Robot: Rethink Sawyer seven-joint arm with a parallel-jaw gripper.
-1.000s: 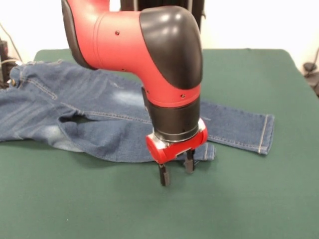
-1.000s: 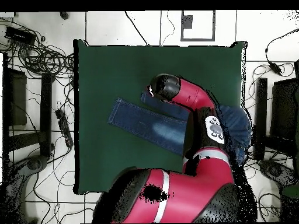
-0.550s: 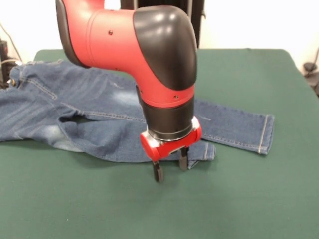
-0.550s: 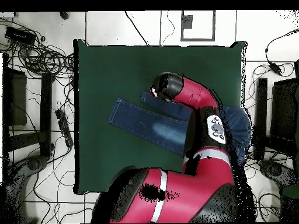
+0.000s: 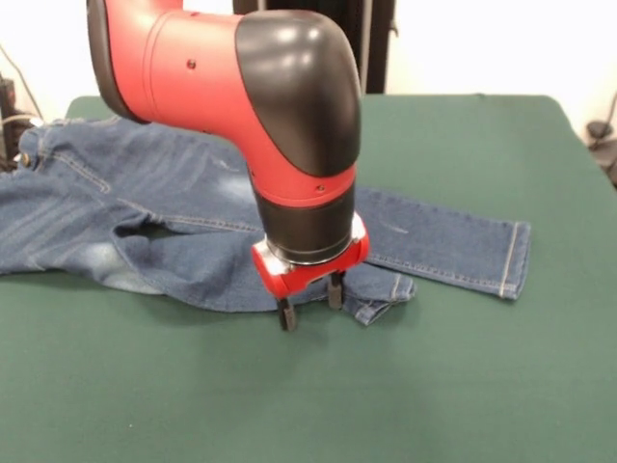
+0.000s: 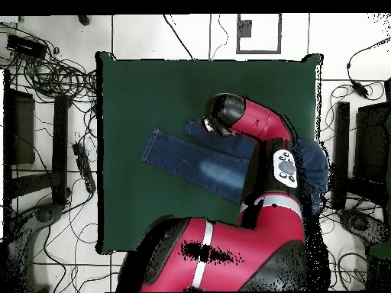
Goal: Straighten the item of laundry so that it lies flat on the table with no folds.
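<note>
Jeans [image 5: 193, 222] lie across the far-left part of the green bench [image 5: 463, 386], waist end out at the left edge, one leg stretched straight toward the right w/ its cuff flat. Other leg is the problem: it's doubled up short, its cuff end now rumpled and curled over on itself just right of the end effector [image 5: 308, 307]. A second ago that cuff lay squarer and flatter, w/ the end effector further right, abt on top of it. Since then the arm has slid leftward along the near edge of the short leg, and the cuff seems to have been nudged or dragged w/ it.

End effector is spread apart, nothing between the fingers, tips down at the cloth's near edge, one finger looks to be on the bench just off the denim.

Overhead view: the arm covers most of the short leg; long leg lies clear, well inside the bench.

Judgement: no flatter yet, prob. slightly worse at that cuff. Looks like it's hunting a grasp point on the folded leg.
</note>
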